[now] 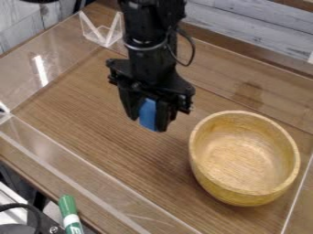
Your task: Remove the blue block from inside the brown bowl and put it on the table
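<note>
Tool [150,116]: pointing down, clamped on the blue block [148,114], which hangs just above the surface [86,110]. Brown bowl [244,156]: empty, to the right, apart. Step: placing. Next, in judgement: lower to contact, then release clear of the bowl.
</note>
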You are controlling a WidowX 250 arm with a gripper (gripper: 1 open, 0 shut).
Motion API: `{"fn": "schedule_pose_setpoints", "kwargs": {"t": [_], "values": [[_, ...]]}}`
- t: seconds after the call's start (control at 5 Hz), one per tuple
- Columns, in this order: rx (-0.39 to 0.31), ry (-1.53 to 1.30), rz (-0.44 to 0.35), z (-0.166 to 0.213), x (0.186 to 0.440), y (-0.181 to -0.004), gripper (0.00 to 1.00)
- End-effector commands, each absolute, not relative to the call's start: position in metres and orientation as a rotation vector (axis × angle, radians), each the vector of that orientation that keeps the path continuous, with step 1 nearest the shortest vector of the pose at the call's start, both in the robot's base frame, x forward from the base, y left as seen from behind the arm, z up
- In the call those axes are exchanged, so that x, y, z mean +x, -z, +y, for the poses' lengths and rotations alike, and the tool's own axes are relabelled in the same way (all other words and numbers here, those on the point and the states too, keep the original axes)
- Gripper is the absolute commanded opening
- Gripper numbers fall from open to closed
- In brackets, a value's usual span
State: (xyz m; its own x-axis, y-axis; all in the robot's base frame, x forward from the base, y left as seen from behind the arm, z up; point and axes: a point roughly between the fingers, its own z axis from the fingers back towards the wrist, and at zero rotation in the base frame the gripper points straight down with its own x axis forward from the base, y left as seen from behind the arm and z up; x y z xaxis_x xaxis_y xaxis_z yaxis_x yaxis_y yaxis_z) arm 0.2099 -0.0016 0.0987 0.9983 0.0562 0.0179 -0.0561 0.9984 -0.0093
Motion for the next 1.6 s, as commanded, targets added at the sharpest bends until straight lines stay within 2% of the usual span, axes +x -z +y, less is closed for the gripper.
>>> {"fn": "schedule_pose_setpoints", "kwargs": {"t": [0.0,0.6,0.8,1.4], "values": [[-0.016,-0.047,-0.042,-0.002,0.217,-0.098,0.00],[-0.019,-0.034,-0.023,0.003,0.220,-0.071,0.00],[-0.023,-0.035,-0.018,0.005,0.221,-0.068,1.00],[-0.051,-0.033,-0.036,0.004,0.232,-0.075,1.00]]}}
